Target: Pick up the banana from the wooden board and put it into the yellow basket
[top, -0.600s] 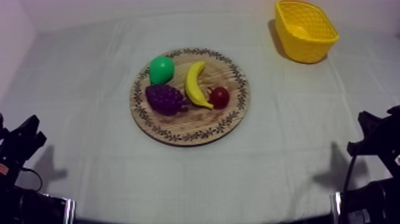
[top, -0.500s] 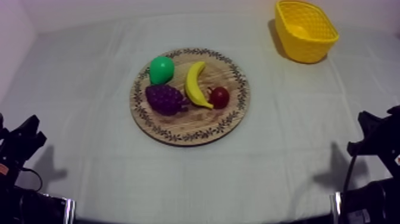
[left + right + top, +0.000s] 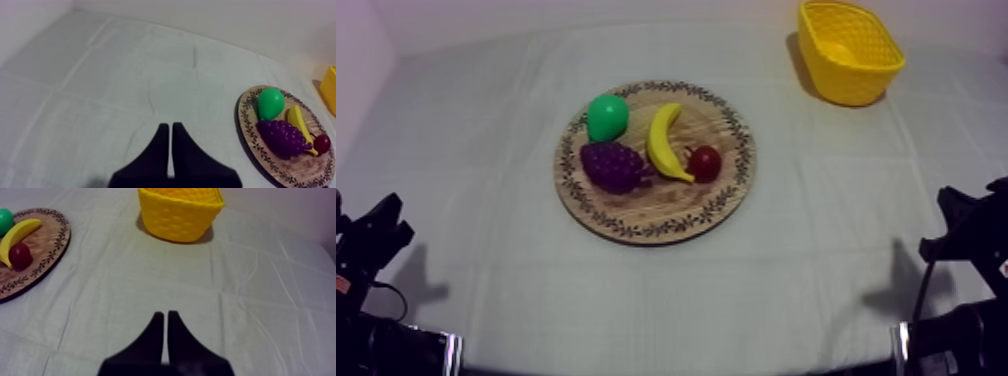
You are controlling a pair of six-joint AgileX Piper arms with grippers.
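A: Whereabouts of the banana (image 3: 663, 140)?

B: Lying flat on the wooden board (image 3: 666, 205), in the middle of the tabletop (image 3: 486, 150). Set between the green pear (image 3: 607, 116) and the grapes (image 3: 611, 165) on one side and the small red fruit (image 3: 705, 162) on the other.

A: Pointing which way?

B: Stretched lengthwise from the far side of the board toward the near side, with the far tip leaning toward the yellow basket (image 3: 851, 85). Bowed outward toward the grapes, with the hollow side turned to the small red fruit, just beside its near end.

A: And the basket?

B: Standing upright at the far right of the tabletop, well apart from the board.

A: Left gripper (image 3: 167, 125)?

B: Raised at the near left edge, clenched into a narrow wedge, grasping nothing. Aimed over bare tabletop, with the board off to one side.

A: Right gripper (image 3: 163, 314)?

B: Much the same: clenched on nothing, raised at the near right edge, aimed at the stretch of tabletop between board and basket.
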